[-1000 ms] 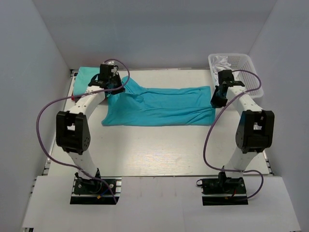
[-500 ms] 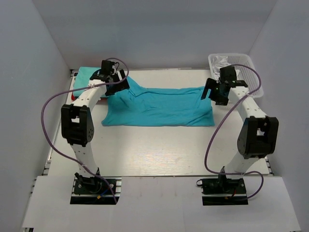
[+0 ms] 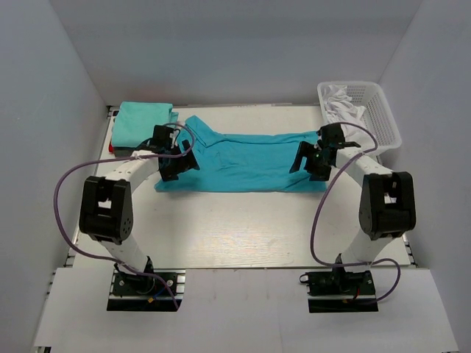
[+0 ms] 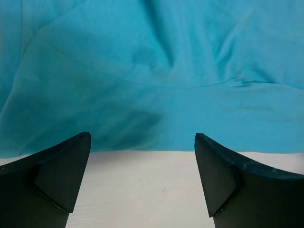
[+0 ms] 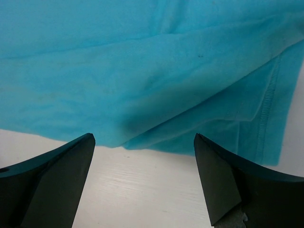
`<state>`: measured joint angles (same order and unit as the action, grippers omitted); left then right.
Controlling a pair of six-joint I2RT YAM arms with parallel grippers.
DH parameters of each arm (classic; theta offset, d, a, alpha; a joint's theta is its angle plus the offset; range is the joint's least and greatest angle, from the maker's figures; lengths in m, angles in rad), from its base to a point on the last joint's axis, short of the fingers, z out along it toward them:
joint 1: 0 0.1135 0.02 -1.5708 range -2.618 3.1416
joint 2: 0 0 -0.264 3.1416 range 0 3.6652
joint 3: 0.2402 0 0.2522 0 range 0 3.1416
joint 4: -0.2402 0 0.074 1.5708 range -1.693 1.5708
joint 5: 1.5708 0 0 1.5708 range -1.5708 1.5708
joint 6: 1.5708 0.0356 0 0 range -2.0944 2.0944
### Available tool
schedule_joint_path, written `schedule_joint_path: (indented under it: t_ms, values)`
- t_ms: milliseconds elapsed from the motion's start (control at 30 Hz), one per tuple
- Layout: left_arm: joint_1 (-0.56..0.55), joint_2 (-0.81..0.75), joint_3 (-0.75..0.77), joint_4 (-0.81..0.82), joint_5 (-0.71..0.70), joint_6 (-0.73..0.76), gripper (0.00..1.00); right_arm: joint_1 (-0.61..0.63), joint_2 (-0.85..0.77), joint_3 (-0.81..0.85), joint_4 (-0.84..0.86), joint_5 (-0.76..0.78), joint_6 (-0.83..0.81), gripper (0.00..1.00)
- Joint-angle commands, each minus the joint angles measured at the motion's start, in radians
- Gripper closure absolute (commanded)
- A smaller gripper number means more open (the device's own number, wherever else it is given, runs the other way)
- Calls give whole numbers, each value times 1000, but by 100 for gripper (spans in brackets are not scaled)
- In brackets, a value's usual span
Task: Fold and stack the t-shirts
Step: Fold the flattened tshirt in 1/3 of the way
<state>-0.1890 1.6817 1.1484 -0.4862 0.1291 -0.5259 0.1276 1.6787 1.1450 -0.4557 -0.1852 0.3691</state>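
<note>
A bright turquoise t-shirt (image 3: pixel 243 162) lies across the middle of the table as a long, wrinkled band. My left gripper (image 3: pixel 179 163) hangs low at its left end, and my right gripper (image 3: pixel 305 158) at its right end. In the left wrist view the left gripper (image 4: pixel 142 180) is open over bare table, with the shirt's edge (image 4: pixel 156 71) just ahead of the fingertips. The right gripper (image 5: pixel 142 180) is also open and empty, with the shirt's layered hem (image 5: pixel 142 71) just ahead of it. A paler folded t-shirt (image 3: pixel 140 121) rests at the back left.
A white plastic basket (image 3: pixel 383 118) holding white cloth stands at the back right corner. Purple cables loop off both arms. Grey walls close in the table on the left, right and back.
Both grippers have opened and let go of the turquoise shirt. They have dropped and moved nearer, from the shirt's far corners to its left and right ends.
</note>
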Motion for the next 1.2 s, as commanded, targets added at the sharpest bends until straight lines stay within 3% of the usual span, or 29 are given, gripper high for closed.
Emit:
schedule_joint_path:
  t_ms: [0, 200, 367, 567, 733, 833, 933, 1167]
  values:
    - [13, 13, -32, 44, -5, -61, 0, 3, 53, -33, 55, -37, 31, 10]
    - [13, 73, -45, -63, -51, -126, 0, -3, 101, -141, 81, -26, 59, 10]
    - [13, 7, -209, -136, -60, -175, 0, -3, 21, -261, 55, -13, 88, 10]
    - [13, -247, -421, -353, -42, -258, 0, 3, -212, -499, -12, 13, 126, 10]
    - [-7, -439, -446, -534, 29, -298, 0, 6, -517, -611, -115, -5, 157, 10]
    - [-7, -528, -321, -543, -2, -298, 0, 7, -634, -570, -162, 3, 139, 10]
    - [-7, -519, -186, -513, -86, -260, 0, 3, -689, -492, -140, 55, 116, 10]
    - [22, -256, 57, -299, -270, -146, 0, 0, -573, -296, -18, 1, 96, 10]
